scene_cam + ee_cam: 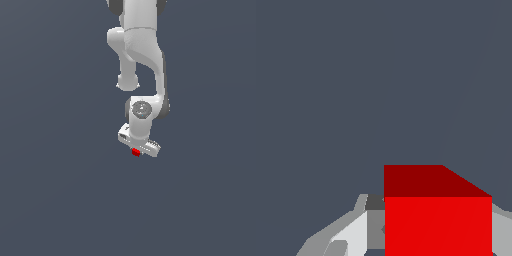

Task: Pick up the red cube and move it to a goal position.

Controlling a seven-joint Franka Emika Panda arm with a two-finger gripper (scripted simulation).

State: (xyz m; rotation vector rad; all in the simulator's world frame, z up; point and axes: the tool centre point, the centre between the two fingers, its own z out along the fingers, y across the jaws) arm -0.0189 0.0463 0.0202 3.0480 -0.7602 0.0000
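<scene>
The red cube (135, 152) is a tiny bright red block right under the white hand of my arm, near the middle of the exterior view. My gripper (136, 151) points down and is shut on the red cube. In the wrist view the cube (437, 220) is large and close. A grey-white finger (356, 232) presses against one of its sides and another finger (501, 230) shows at its opposite side. The fingers themselves are mostly hidden behind the hand in the exterior view.
A plain dark grey surface (60, 190) fills both views. The white arm (142, 55) comes down from the top middle of the exterior view. No goal marker shows.
</scene>
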